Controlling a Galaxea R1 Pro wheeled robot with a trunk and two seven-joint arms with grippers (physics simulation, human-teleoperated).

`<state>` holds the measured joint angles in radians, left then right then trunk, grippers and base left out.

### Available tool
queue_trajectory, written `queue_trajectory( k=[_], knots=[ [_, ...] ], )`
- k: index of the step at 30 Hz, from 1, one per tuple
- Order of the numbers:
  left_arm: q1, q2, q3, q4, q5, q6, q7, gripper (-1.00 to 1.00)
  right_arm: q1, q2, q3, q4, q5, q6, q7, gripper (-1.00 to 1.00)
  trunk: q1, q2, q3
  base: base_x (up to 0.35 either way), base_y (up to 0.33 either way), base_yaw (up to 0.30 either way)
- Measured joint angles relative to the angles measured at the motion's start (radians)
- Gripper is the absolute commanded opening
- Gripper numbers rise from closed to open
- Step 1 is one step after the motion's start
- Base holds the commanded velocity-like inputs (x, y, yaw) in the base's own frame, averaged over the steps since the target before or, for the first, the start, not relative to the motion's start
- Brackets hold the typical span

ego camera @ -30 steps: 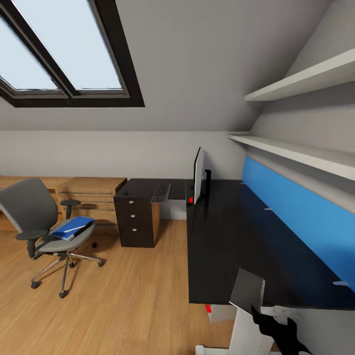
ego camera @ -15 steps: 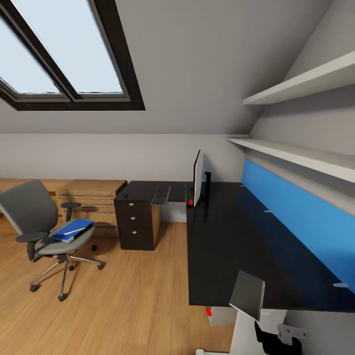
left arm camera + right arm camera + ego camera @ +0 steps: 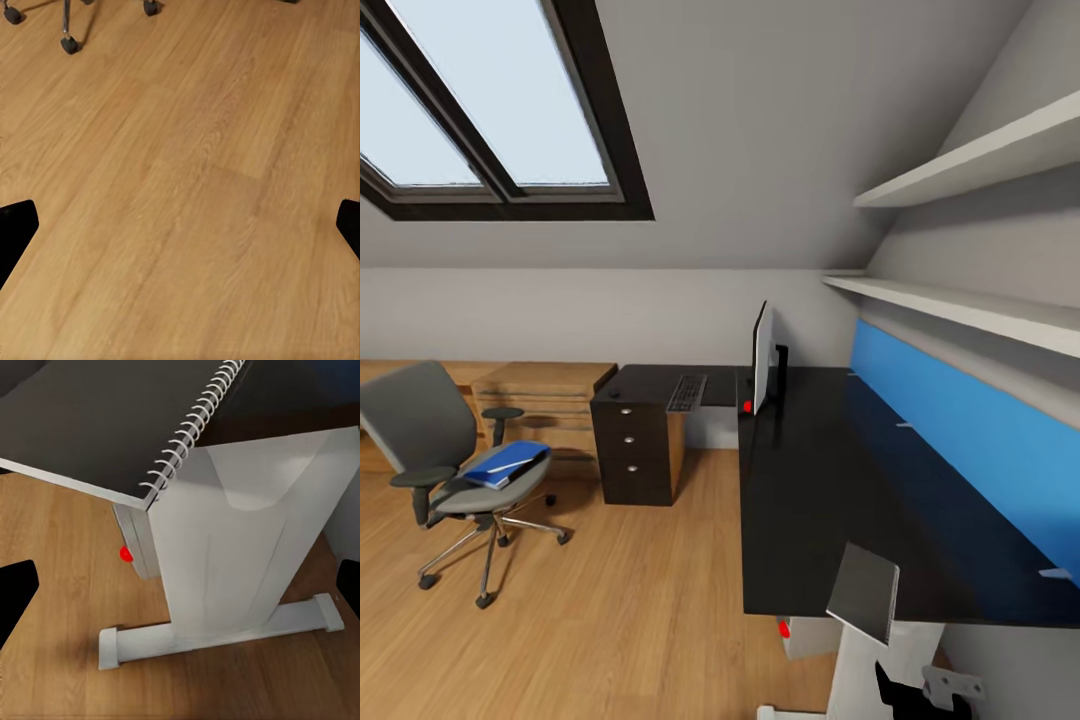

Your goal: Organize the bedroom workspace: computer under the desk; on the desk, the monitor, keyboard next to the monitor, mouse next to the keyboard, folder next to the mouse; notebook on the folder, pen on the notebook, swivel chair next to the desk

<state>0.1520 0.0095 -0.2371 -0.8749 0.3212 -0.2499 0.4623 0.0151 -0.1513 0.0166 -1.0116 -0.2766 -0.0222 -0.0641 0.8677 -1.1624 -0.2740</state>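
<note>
Jaws of both grippers stand spread wide with nothing between them: the left gripper [image 3: 180, 217] hangs over bare wooden floor [image 3: 195, 195], its dark fingertips [image 3: 15, 225] at the two edges of the left wrist view; the right gripper [image 3: 180, 577] faces the desk's white leg [image 3: 240, 547], fingertips [image 3: 16, 581] likewise apart.

Desk [image 3: 810, 480]: black, L-shaped, running along the wall under a blue panel [image 3: 960, 430] and two white shelves [image 3: 960, 300]. Its three-drawer pedestal [image 3: 632, 450] stands at the far wing.

Swivel chair [image 3: 430, 440]: well apart from the desk, on the floor at the left of the head view, in front of a light-wood chest [image 3: 550, 390].

Monitor [image 3: 762, 357]: upright on the desk near the inner corner, seen nearly edge-on, a red dot at its lower corner.

Folder [image 3: 508, 465]: bright blue, lying on the chair seat. A thin pale stick on top of it is probably the pen [image 3: 510, 464]; it is too small to confirm.

Keyboard [image 3: 686, 392]: flat on the far wing of the desk, near the monitor.

Notebook [image 3: 864, 592]: grey cover, spiral-bound, at the near end of the desk and overhanging its edge. In the right wrist view its wire spine [image 3: 191, 427] sits above the white leg.

Small white box with a red dot [image 3: 133, 547]: under the desk end, just beside the leg; what it is cannot be told.
</note>
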Motion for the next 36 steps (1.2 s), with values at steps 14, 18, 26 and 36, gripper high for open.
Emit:
queue_trajectory(
  k=[14,18,26,36],
  knots=[
    [0.000,0.000,0.001,0.000,0.000,0.001,-0.002,1.00,0.000,0.002,0.002,-0.003,-0.099,-0.027,-0.005,1.00,0.054,-0.098,-0.053,-0.313,0.000,0.000],
    [0.000,0.000,0.001,0.000,0.000,0.001,-0.002,1.00,0.000,0.002,0.003,-0.003,-0.103,-0.032,-0.005,1.00,0.069,-0.126,-0.072,-0.129,0.000,0.000],
    [0.000,0.002,0.001,0.000,0.001,0.001,-0.003,1.00,0.000,0.002,0.001,-0.002,-0.112,-0.035,-0.002,1.00,0.100,-0.182,-0.107,-0.010,0.000,0.000],
    [0.000,0.003,0.003,0.000,0.003,0.078,-0.008,1.00,-0.007,0.002,-0.032,0.007,-0.193,-0.048,-0.005,1.00,0.138,-0.252,-0.138,0.000,0.000,0.000]
  ],
)
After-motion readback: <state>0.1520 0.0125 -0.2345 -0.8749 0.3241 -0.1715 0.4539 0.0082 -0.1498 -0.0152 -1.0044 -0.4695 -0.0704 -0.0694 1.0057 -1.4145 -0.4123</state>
